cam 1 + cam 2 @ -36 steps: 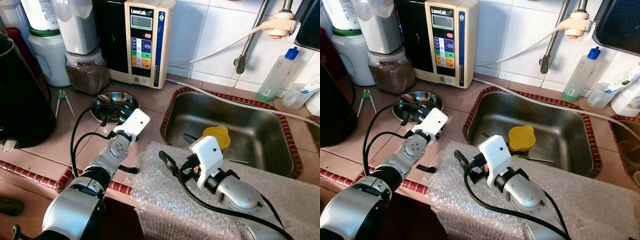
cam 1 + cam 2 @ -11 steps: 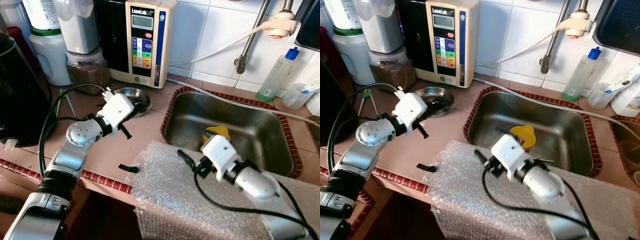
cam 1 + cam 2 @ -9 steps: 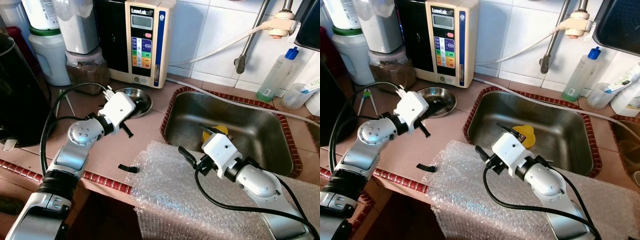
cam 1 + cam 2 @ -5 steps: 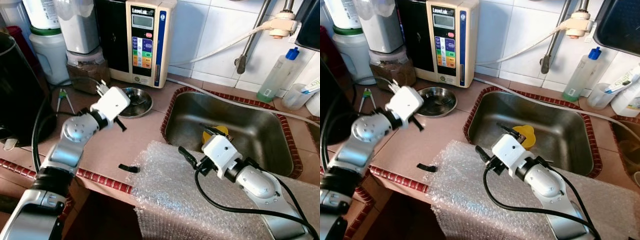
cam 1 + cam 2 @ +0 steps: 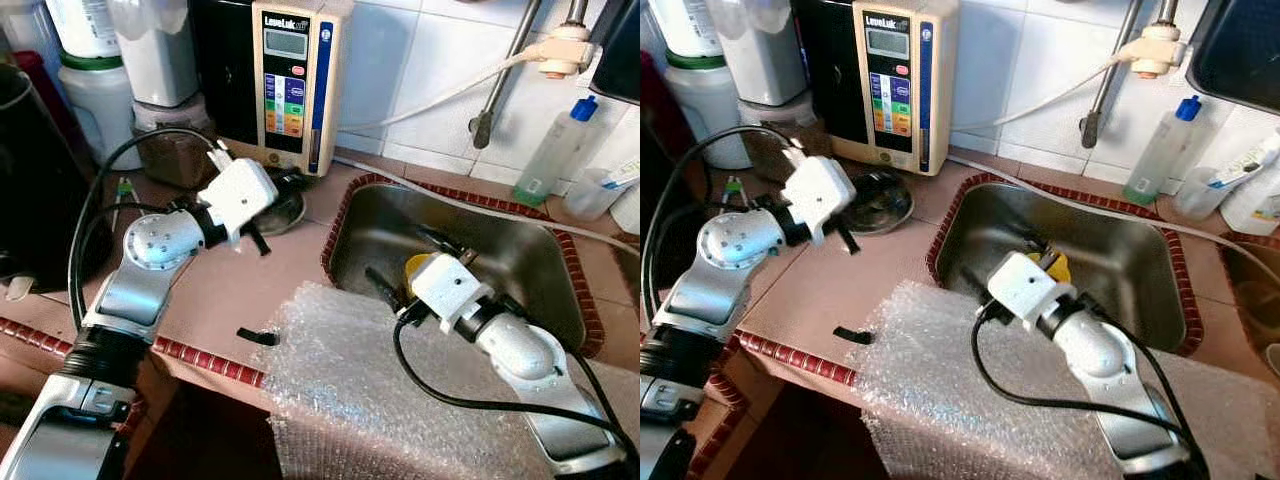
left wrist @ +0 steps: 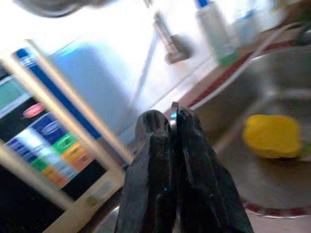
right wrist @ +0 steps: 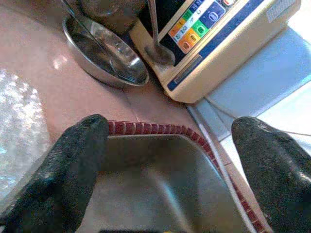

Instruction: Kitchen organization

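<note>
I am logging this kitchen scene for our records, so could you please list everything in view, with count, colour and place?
Water ionizer: one, cream and black, at the back wall.
Steel bowl: one, silver, on the counter before the ionizer.
Sink: one, steel, set in the counter.
Yellow lid: one, inside the sink.
Bubble wrap: one clear sheet, over the counter's front edge.
Squeeze bottle: one, clear with blue cap, behind the sink.
Jars: several, white and clear, back left.
Left gripper: black fingers shut on a thin metal piece, by the bowl.
Right gripper: fingers open, over the sink.
</note>
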Available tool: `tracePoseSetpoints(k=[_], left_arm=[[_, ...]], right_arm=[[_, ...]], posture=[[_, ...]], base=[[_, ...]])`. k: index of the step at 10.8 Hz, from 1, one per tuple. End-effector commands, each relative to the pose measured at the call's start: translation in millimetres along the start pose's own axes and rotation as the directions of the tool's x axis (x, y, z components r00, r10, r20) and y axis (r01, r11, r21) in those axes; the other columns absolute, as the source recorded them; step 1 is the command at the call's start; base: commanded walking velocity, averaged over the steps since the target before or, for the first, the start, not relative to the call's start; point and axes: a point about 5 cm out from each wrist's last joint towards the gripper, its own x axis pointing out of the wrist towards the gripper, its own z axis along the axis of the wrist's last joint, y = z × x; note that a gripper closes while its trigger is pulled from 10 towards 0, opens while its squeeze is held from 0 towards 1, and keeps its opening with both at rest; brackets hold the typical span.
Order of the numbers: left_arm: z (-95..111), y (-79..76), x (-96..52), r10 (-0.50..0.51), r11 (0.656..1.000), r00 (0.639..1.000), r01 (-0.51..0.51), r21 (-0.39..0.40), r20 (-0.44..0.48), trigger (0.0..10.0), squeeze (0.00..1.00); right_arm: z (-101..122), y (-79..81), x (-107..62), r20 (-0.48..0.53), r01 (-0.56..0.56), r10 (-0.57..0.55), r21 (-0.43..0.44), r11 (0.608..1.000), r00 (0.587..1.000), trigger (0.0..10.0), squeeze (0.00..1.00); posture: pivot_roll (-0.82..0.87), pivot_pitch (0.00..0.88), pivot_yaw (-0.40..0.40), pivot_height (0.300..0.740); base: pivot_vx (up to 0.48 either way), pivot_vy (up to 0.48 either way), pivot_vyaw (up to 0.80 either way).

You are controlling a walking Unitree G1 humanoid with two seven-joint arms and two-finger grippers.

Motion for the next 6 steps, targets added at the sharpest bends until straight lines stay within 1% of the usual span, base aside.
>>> tracePoseSetpoints(k=[1,2,3,4,5,6], left_arm=[[7.4,-4.6,0.6,-0.076,0.997,0.997,0.075,0.015,0.017,0.0,0.0],[5.4,-12.8,-2.7,-0.159,0.987,0.987,0.159,0.012,0.006,0.0,0.0],[6.8,-19.4,-5.9,-0.226,0.974,0.974,0.227,-0.027,0.025,0.0,0.0],[8.3,-21.7,-7.1,-0.251,0.967,0.967,0.253,-0.042,0.038,0.0,0.0],[14.3,-28.2,-7.8,-0.296,0.951,0.953,0.301,-0.072,0.072,0.0,0.0],[15.3,-28.1,-6.4,-0.288,0.954,0.955,0.292,-0.063,0.072,0.0,0.0]], right_arm=[[0.2,-13.5,-0.9,0.008,0.059,-0.058,-0.05,0.997,0.998,10.0,0.0],[0.7,-18.4,1.1,0.008,0.079,-0.078,-0.063,0.995,0.997,10.0,0.0],[-3.0,-17.6,2.1,0.002,0.066,-0.066,-0.073,0.995,0.998,10.0,0.0],[-3.8,-17.5,2.6,0.005,0.063,-0.063,-0.07,0.996,0.998,10.0,0.0],[-5.4,-14.0,9.8,0.011,0.017,-0.017,-0.046,0.999,1.0,10.0,0.0],[-6.2,-11.0,14.6,0.015,-0.002,0.002,-0.005,1.0,1.0,10.0,0.0]], posture=[[0.14,0.0,-0.076,0.74],[0.14,0.0,-0.076,0.74],[0.14,0.0,-0.076,0.74],[0.14,0.0,-0.076,0.74],[0.14,0.0,-0.076,0.74],[0.14,0.0,-0.076,0.74]], base=[[0.0,0.0,0.0],[0.0,0.0,0.0],[0.0,0.0,0.0],[0.0,0.0,0.0],[0.0,0.0,0.0],[0.0,0.0,0.0]])
